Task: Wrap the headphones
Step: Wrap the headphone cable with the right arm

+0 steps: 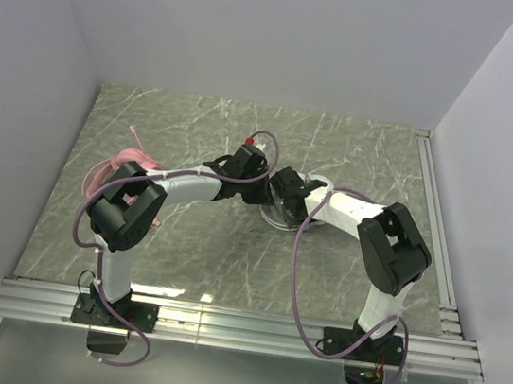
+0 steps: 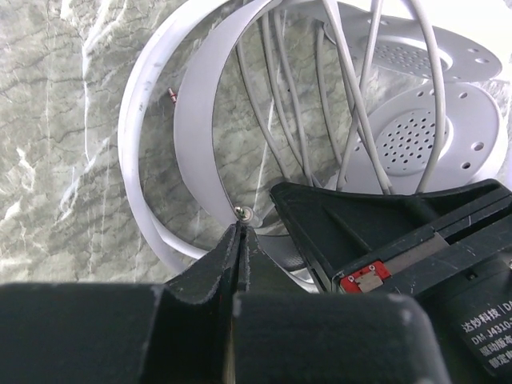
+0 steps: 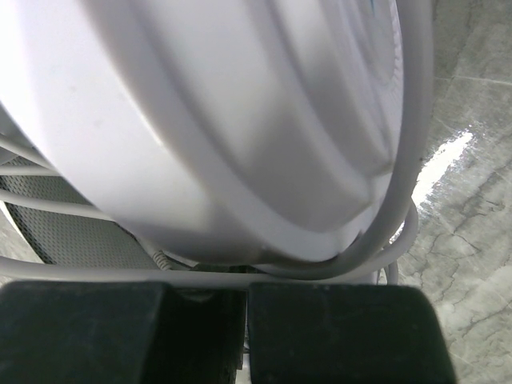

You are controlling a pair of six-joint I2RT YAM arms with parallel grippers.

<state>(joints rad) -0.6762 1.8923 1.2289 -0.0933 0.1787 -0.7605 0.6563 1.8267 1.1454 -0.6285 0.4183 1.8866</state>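
The white headphones lie mid-table, mostly hidden under both grippers. In the left wrist view their headband arcs on the left, and the pale cable runs in several loops across to the perforated ear cups. My left gripper is shut, with its tips against the headband's lower end by a small screw; nothing shows between the jaws. My right gripper is pressed under an ear cup and closed narrowly on the headset, with cable across its fingers. The pink headphones lie at the far left beside my left arm.
White walls close in the marble table on the left, back and right. Aluminium rails run along the near edge and the right side. Purple arm cables loop above the table. The right gripper's black body fills the left wrist view's lower right.
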